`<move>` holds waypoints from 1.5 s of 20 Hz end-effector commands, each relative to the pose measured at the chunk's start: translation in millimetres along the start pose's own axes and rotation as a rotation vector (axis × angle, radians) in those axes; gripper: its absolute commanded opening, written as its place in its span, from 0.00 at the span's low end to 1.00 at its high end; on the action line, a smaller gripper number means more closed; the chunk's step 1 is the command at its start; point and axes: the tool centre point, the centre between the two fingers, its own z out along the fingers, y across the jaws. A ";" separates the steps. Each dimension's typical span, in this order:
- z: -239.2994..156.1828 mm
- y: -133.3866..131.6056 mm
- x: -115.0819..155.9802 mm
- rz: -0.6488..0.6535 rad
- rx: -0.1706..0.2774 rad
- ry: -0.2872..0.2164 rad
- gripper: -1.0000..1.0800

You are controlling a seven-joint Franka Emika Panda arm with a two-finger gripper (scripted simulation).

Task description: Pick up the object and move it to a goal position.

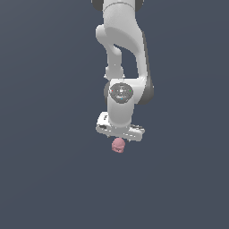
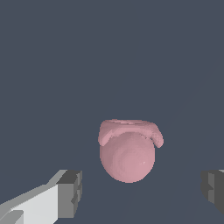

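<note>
One white jointed robot arm (image 1: 120, 53) hangs down from the top of the exterior view, with a round grey cap on its wrist joint showing tiny coloured specks, too small to read as anything. No brand, label or writing legible anywhere.

One white pincer (image 1: 119, 134) at the arm's lower end, its body tilted slightly, lower toward the exterior view's right. Its fingers are not resolvable in the exterior view. In the wrist view two fingers show: one white with a grey pad (image 2: 70, 193), the other only a grey pad (image 2: 213, 190) at the frame edge. They stand spread wide, well apart from each other, nothing pinched between them.

One object: a small dusty-pink lumpy roundish blob (image 2: 127, 155), smooth and domed on the side facing the wrist camera, with a flatter wrinkled flap along one edge. It sits in the gap between the two pads, nearer the white finger, touching neither. In the exterior view the blob (image 1: 118, 145) is just below the pincer body, much narrower than it.

Surface under it is plain flat dark slate-grey (image 1: 44, 179), no edges or corners visible, so position on it cannot be told.
</note>
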 end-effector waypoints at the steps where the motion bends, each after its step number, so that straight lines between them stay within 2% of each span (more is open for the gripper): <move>1: 6.6 -1.5 2.7 0.019 -0.001 0.000 0.96; 9: 12.9 -2.3 3.0 0.025 -0.002 -0.001 0.96; 18: 52.9 -1.8 2.4 0.028 -0.002 0.000 0.96; 24: 60.5 -2.2 3.8 0.029 -0.002 0.000 0.96; 25: 60.5 -2.2 3.8 0.029 -0.002 0.000 0.00; 30: 60.5 -2.2 3.8 0.029 -0.002 0.000 0.00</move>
